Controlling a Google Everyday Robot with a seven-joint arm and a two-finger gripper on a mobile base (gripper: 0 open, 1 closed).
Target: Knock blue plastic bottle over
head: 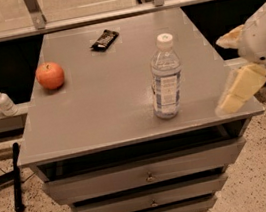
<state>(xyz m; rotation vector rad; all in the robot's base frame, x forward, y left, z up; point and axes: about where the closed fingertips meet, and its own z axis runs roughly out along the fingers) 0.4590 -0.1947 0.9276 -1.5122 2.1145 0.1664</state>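
The blue plastic bottle (165, 77) is clear with a white cap and a blue-and-white label. It stands upright on the grey cabinet top (111, 96), right of centre and near the front edge. My gripper (225, 73) is at the right edge of the cabinet top, to the right of the bottle and apart from it. Its two pale yellow fingers (240, 90) are spread open with nothing between them.
A red apple (50, 75) sits at the left of the top. A dark snack bar (104, 39) lies near the back. A small white pump dispenser (1, 100) stands on a ledge left of the cabinet. A glass rail runs behind. Drawers are below the front edge.
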